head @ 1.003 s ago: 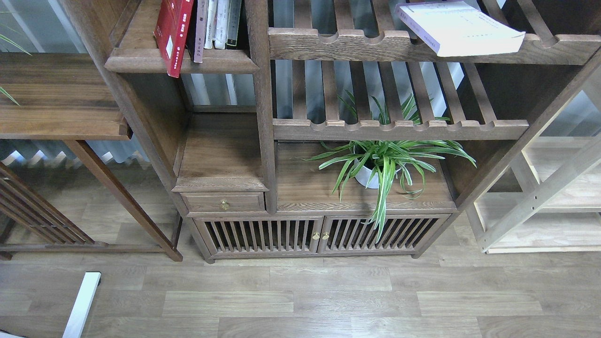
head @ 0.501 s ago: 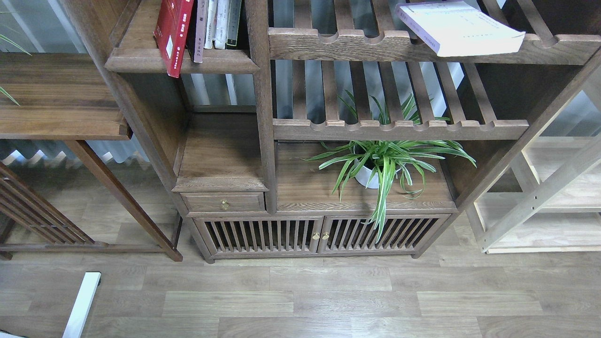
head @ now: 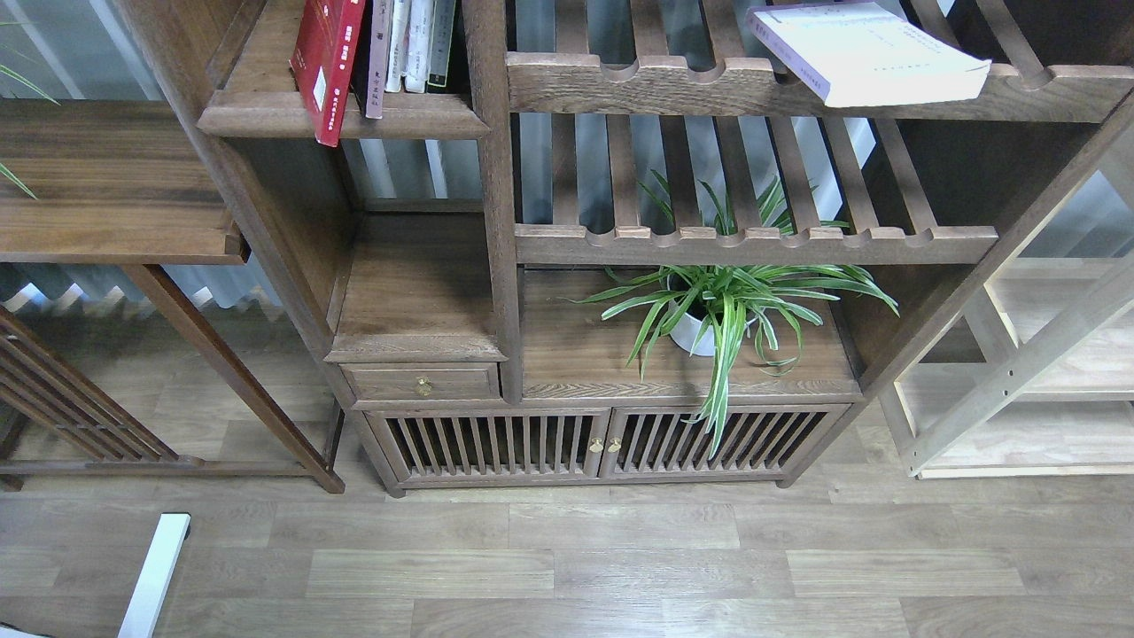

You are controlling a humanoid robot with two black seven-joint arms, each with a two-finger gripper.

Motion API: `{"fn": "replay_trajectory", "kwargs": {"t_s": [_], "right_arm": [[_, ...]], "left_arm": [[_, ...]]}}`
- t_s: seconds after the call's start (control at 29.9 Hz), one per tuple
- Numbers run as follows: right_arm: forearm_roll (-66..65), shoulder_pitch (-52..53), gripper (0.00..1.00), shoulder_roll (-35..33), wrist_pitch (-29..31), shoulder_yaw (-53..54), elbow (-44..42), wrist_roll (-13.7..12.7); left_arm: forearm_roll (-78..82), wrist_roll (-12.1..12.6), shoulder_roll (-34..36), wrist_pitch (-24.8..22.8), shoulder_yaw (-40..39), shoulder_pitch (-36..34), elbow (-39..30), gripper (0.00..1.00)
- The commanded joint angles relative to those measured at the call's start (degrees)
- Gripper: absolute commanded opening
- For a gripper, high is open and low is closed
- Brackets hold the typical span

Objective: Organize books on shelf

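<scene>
Nothing has moved since earlier: neither gripper is in view, the red book leans on the shelf, and the thick white book lies flat on slats, probably heavy, best gripped by its spine.

One head camera, looking forward and down.
It faces a dark bookcase at middling range, floor below.
</scene>
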Motion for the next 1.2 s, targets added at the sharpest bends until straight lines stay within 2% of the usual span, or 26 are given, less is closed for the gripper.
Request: {"fn": "replay_trajectory", "kwargs": {"t_s": [0.0,1.17], "right_arm": [[0.1,0.0,1.00,0.0,0.0,0.0,0.0,0.0],[0.0,-1.0,1.00,0.0,0.1,-0.1,0.1,-0.1]], "left_arm": [[0.1,0.0,0.0,0.0,0.0,0.0,0.0,0.99],[0.1,0.0,0.0,0.0,0.0,0.0,0.0,0.99]]}}
